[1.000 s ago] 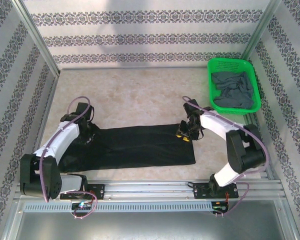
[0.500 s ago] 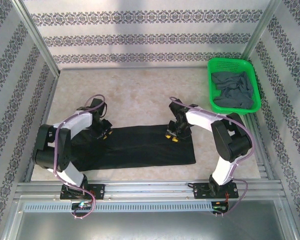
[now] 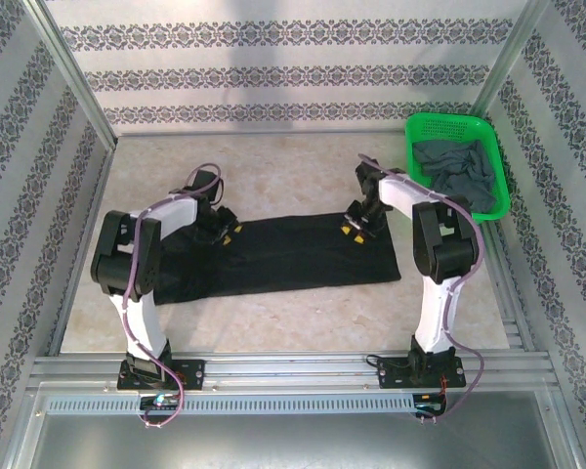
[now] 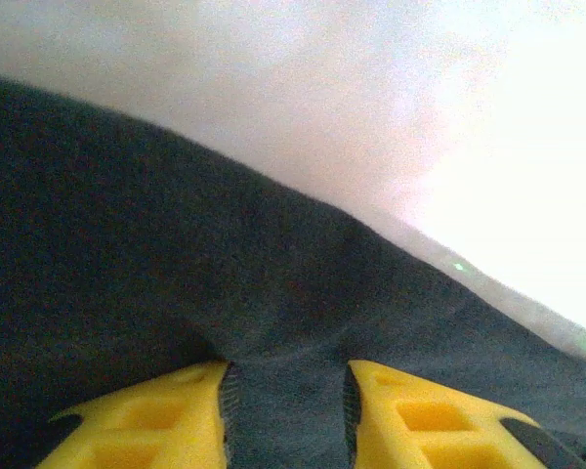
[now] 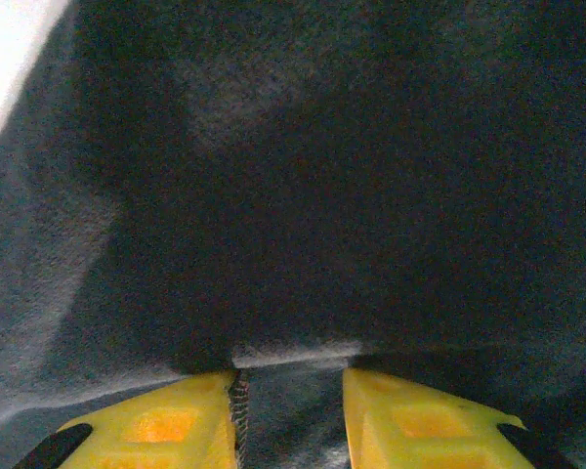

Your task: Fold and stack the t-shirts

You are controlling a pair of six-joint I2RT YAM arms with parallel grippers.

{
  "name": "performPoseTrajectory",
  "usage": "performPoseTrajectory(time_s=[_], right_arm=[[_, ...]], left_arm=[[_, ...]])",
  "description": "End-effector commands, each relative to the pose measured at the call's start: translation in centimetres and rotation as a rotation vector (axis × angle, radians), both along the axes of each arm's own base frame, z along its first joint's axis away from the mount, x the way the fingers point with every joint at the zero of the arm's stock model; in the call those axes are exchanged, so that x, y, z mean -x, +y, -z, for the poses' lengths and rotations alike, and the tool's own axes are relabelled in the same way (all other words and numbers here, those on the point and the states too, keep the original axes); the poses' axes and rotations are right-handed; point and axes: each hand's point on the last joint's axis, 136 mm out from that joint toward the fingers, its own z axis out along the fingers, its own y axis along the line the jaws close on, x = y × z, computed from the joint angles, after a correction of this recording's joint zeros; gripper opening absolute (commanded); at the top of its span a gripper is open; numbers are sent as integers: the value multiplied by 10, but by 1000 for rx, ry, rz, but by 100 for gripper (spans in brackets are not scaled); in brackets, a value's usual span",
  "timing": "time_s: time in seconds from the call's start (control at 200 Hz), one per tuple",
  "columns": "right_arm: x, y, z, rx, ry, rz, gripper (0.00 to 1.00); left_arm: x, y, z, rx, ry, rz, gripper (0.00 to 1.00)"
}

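Observation:
The black t-shirt (image 3: 283, 256) lies on the table as a long flat strip, running left to right. My left gripper (image 3: 227, 233) sits at its far left edge, and in the left wrist view the black t-shirt (image 4: 176, 244) lies under the left gripper's parted fingers. My right gripper (image 3: 354, 228) sits at the far right edge. There the black t-shirt (image 5: 322, 195) lies under the right gripper's parted fingers. A grey t-shirt (image 3: 456, 171) lies crumpled in the basket.
The green mesh basket (image 3: 447, 119) stands at the back right corner, close to the right arm. Patterned walls close in the table on three sides. A metal rail runs along the near edge, in front of the arm bases.
Both arms have reached away from their bases towards the far side, dragging the black t-shirt with them. The shirt now lies farther from the near edge and a little to the right.

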Motion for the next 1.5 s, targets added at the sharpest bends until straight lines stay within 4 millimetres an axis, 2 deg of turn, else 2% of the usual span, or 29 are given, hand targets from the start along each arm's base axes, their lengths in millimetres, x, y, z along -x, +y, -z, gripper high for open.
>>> performPoseTrajectory(time_s=[0.0, 0.045, 0.12, 0.205, 0.29, 0.33, 0.425, 0.53, 0.615, 0.674, 0.784, 0.939, 1.129, 1.339, 1.494], right_arm=[[-30, -11, -12, 44, -94, -77, 35], [-42, -5, -29, 44, -161, -131, 36], [-51, 9, -58, 63, -267, -221, 39], [-45, 27, -80, 67, -333, -297, 40], [-32, 47, -90, 25, -364, -332, 40], [-24, 58, -92, -9, -367, -343, 40], [-7, 85, -96, -95, -372, -364, 41], [7, 115, -100, -223, -395, -392, 43], [16, 127, -103, -282, -392, -403, 45], [20, 133, -106, -296, -394, -418, 46], [24, 137, -115, -311, -407, -430, 47], [30, 142, -123, -329, -420, -439, 47], [39, 145, -120, -350, -404, -420, 47], [46, 140, -112, -332, -382, -414, 47], [47, 138, -110, -329, -380, -409, 46]], left_arm=[[-17, 12, -30, -61, -84, 20, 41], [-16, 28, -42, -88, -101, 3, 42], [-9, 61, -56, -132, -115, -28, 42], [4, 97, -61, -157, -104, -53, 42], [23, 112, -59, -128, -55, -70, 39], [33, 109, -59, -110, -30, -62, 39], [49, 89, -60, -98, -28, 15, 40], [63, 67, -47, -97, -30, 124, 39], [67, 42, -36, -95, -48, 241, 43], [71, 33, -30, -142, -46, 328, 48], [75, 36, -20, -231, -48, 401, 51], [70, 42, -16, -339, -120, 479, 54], [68, 25, -1, -351, -162, 552, 55], [70, 1, -12, -336, -196, 546, 46], [85, -2, -12, -345, -171, 549, 29]])
